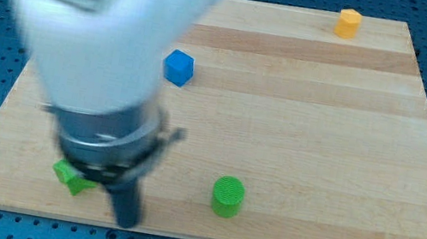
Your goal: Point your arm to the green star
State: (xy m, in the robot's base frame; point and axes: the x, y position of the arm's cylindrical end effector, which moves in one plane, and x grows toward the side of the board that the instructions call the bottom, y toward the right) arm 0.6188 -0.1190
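- The green star point(72, 176) lies near the table's point(323, 138) lower-left corner — only part of it shows, the rest hidden behind the arm's dark collar; its points cannot be counted, so the star shape is taken partly on the task's word.
- The tip point(125, 222) of the end effector sits just beside that block; from the tip the star lies at about ten o'clock, close, though whether the two touch cannot be told through the blur.
- The end effector is a plain rod — nothing to open or close, nothing held; it stands roughly upright, its lower end near the table's bottom edge.
- Judged from this, the coming move is a short nudge up and to the view's left.
- Other blocks stand well apart: a green cylinder point(227, 197) at about two o'clock from the tip, a blue cube point(178, 68) at twelve, a yellow block point(349, 23) far off at one o'clock.
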